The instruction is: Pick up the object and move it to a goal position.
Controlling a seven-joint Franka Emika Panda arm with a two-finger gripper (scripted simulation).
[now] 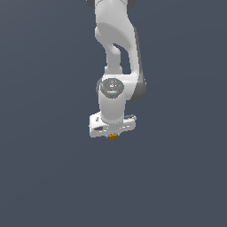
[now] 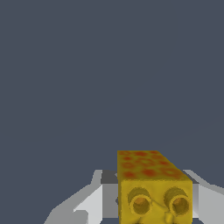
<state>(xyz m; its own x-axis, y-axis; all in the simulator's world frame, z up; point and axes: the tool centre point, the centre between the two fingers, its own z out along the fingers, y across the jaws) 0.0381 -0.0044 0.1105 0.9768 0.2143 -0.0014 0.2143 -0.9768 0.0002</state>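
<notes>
In the exterior view the white arm hangs down from the top, and its gripper [image 1: 113,134] points downward near the middle of the picture. The object [image 1: 113,137], a tiny yellow-orange piece, peeks out just under the white hand. The wrist view shows the object [image 2: 151,183] close up as a yellow block with red-orange spots on top and two round holes in its near face. It sits between the pale fingers [image 2: 92,202], with the gripper [image 2: 154,209] shut on it. The fingertips themselves just show under the hand in the exterior view.
A flat, even dark grey-blue ground [image 1: 53,177] fills both views around the arm. No other object, container or edge shows.
</notes>
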